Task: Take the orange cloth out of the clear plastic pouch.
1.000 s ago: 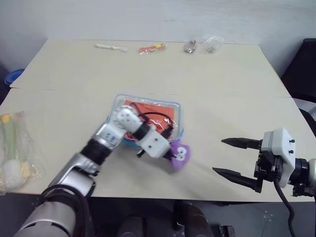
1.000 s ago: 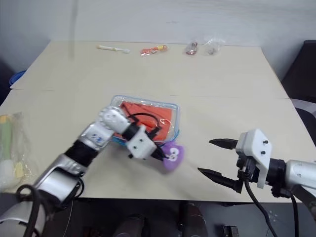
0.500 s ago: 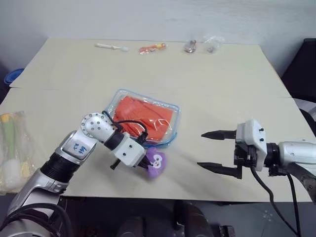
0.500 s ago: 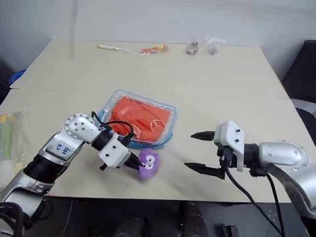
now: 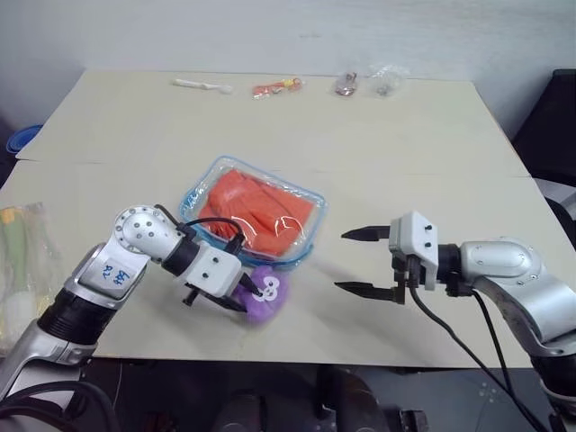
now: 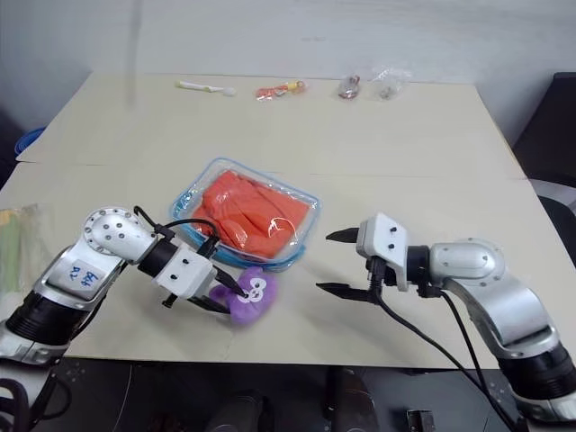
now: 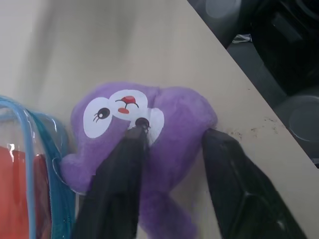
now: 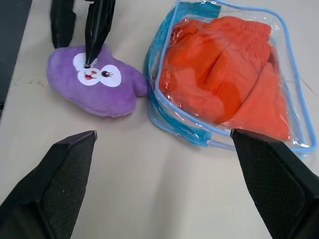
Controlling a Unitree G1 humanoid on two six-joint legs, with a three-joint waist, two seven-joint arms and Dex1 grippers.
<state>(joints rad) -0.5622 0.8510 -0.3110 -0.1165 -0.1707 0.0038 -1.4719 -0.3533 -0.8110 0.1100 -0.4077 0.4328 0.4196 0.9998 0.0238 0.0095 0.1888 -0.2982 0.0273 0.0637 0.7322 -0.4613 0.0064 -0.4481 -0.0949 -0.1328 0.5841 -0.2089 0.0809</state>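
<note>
Pouch: you have the clear plastic pouch [image 6: 245,219] lying flat on the table [image 6: 405,162], near its middle; it is see-through with a blue zipper edge all round and rounded corners.
Contents: the orange cloth [image 8: 227,69] sits inside the pouch, soft and bunched in folds, filling most of it.
Bunny: a purple plush bunny [image 7: 144,144] lies just beside the pouch's near edge, fuzzy, with a white face patch and a red mouth.
Left gripper: your left gripper [image 5: 255,301] has its two black fingers parted, one on each side of the bunny; one fingertip rests on the bunny's face, and you cannot tell whether the other touches it.
Right gripper: your right gripper [image 6: 328,263] stands wide apart with nothing between its fingers, hovering over the table near the pouch's right side and pointing towards it.
Far edge: small clear packets [image 5: 364,83], a red-and-yellow item [image 5: 274,88] and a thin white item [image 5: 202,85] lie in a row.
Left edge: a clear bag [image 5: 22,270] holds a green and white item.
</note>
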